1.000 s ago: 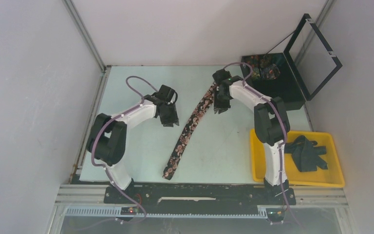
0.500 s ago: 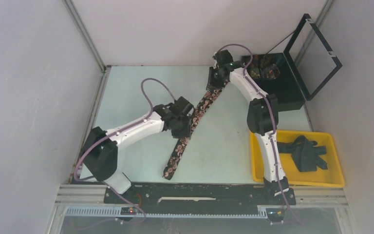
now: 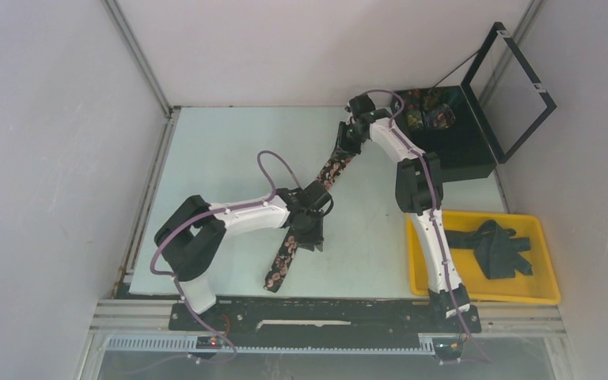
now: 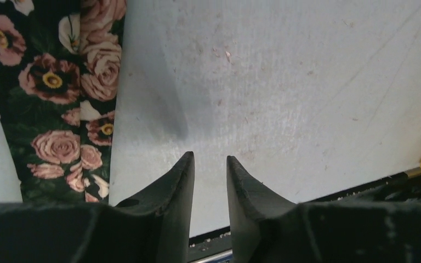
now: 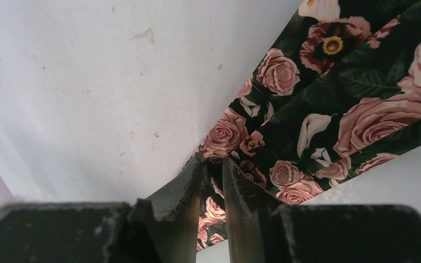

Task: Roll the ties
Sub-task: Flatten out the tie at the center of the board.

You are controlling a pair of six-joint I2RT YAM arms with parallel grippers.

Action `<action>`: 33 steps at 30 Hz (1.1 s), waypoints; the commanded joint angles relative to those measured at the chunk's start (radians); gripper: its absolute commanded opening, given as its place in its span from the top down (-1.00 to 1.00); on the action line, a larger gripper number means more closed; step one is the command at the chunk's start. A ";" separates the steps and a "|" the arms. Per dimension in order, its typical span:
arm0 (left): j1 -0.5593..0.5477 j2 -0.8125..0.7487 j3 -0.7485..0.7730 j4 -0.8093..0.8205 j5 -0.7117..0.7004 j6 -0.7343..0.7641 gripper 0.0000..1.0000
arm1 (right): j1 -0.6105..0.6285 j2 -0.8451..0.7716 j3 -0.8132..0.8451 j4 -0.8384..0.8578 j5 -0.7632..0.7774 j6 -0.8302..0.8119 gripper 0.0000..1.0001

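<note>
- We'll take the yellow tray (image 3: 483, 298) as our reference; it sits at the desk's (image 3: 222, 174) right side, close to the arm bases.
- The tie (image 3: 331, 170), black with pink roses, lies flat on the desk to the left of the tray and well apart from it. Its long axis runs on a diagonal. The near end points at the bases and the far end slants back, past the tray's far edge.
- The right hand (image 5: 214, 160) is at that far end. Its fingers are pressed nearly together with rose fabric running between them, so we'd call that pinching the tie.
- The left hand (image 4: 210, 160) hangs over bare desk between the tie and the tray, just beside the tie's tray-facing edge and about a third of the way up from the near end. Its fingers are a little spread with nothing between them.
- Our guess is that a roll has to start from an end, and the left arm is clearly nearer the free one. From that hand, the end lies toward the bases and slightly further from the tray.
- The desk surface is pale and matte, scuffed and speckled. Fabric should slide on it rather than catch.
- Plain white walls close in three sides.
- A small bundle of dark fabric lies in the tray, and a black box (image 3: 475, 150) with its lid up stands just beyond the tray's far edge.
</note>
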 commanded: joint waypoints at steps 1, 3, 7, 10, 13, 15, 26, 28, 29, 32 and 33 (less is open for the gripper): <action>0.027 0.058 -0.036 0.056 -0.029 -0.010 0.35 | -0.022 0.015 0.007 -0.053 0.004 0.008 0.52; 0.049 0.070 -0.058 0.071 -0.038 -0.004 0.38 | -0.036 0.000 -0.025 -0.053 0.015 0.012 0.52; 0.092 0.073 -0.081 0.075 -0.065 0.019 0.39 | -0.069 -0.040 -0.109 -0.029 0.027 0.032 0.54; 0.135 0.079 -0.087 0.068 -0.076 0.048 0.39 | -0.083 -0.069 -0.170 -0.007 0.026 0.048 0.57; 0.191 0.094 -0.091 0.067 -0.077 0.081 0.40 | -0.084 -0.084 -0.205 0.002 0.031 0.057 0.57; 0.226 0.101 -0.087 0.070 -0.077 0.106 0.41 | -0.085 -0.091 -0.224 0.006 0.031 0.063 0.57; 0.344 0.203 0.117 -0.034 -0.165 0.224 0.43 | -0.127 -0.133 -0.303 0.045 0.048 0.087 0.60; 0.369 0.208 0.136 -0.047 -0.172 0.238 0.42 | -0.132 -0.136 -0.309 0.051 0.048 0.090 0.60; 0.382 0.211 0.144 -0.054 -0.176 0.246 0.42 | -0.135 -0.136 -0.310 0.055 0.048 0.092 0.60; 0.425 0.214 0.153 -0.074 -0.191 0.265 0.41 | -0.135 -0.131 -0.308 0.060 0.047 0.098 0.60; 0.440 0.212 0.153 -0.077 -0.196 0.271 0.41 | -0.134 -0.131 -0.308 0.063 0.047 0.100 0.60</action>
